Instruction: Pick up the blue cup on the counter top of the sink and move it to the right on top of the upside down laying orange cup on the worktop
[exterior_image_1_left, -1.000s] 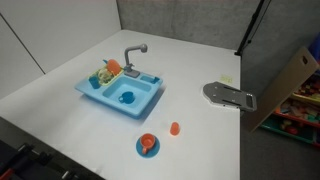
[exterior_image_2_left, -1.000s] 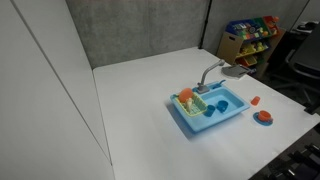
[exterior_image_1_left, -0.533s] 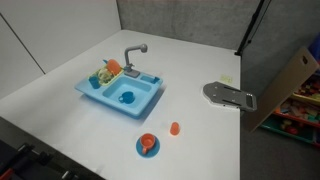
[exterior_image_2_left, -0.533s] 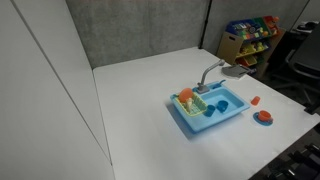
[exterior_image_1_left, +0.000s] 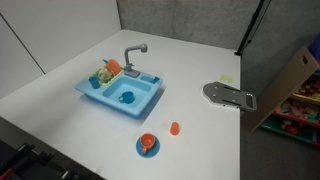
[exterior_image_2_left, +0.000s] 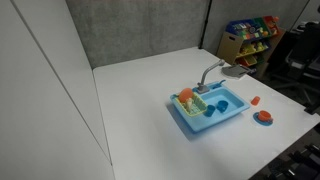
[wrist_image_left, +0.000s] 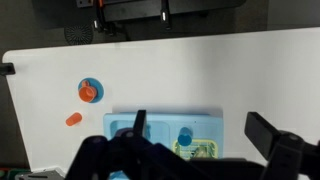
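Note:
The light blue sink with its grey faucet stands on the white worktop; it shows in both exterior views. The tiny blue cup stands beside the yellow rack in the wrist view and shows in an exterior view. The small orange cup lies on the worktop apart from the sink and also shows in the wrist view. My gripper is open and empty, high above the sink. It is out of the first exterior view but shows at the right edge of the second.
A flat blue saucer lies under the orange cup. A blue cup sits in the basin. A grey flat device lies at the table edge. A cardboard box and a toy shelf stand beyond the table.

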